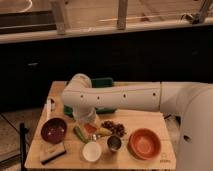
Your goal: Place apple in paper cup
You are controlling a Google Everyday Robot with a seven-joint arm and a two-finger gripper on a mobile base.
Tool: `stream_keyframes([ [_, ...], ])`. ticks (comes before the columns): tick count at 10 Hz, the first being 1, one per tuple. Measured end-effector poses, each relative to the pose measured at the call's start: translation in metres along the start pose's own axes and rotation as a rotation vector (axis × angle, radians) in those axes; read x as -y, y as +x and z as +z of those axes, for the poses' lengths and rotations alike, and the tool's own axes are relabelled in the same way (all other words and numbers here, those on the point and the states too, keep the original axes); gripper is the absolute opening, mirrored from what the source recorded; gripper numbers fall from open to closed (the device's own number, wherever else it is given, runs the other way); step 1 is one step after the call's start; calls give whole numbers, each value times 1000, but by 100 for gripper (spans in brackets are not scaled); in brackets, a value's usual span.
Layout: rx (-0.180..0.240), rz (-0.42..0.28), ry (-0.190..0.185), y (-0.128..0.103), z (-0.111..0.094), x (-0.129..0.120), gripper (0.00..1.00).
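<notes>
The apple [91, 129] is a small red-orange fruit in the middle of the wooden table [165, 159]. It lies between a green vegetable [80, 134] and a yellow banana [103, 132]. My gripper [86, 121] hangs from the white arm [120, 97] right over the apple and partly hides it. The paper cup [92, 151] stands upright and empty near the front edge, just in front of the apple.
A shiny metal cup [114, 143] stands right of the paper cup, with a large orange bowl [145, 143] beyond it. A dark red bowl [53, 130] is at the left, grapes [115, 127] behind the metal cup, a sponge [52, 153] front left, a green bin [104, 82] at the back.
</notes>
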Motion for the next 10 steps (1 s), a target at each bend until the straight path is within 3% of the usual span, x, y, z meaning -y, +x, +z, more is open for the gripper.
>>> stream_keyframes([
  [10, 55, -110, 42, -7, 3, 8, 7],
])
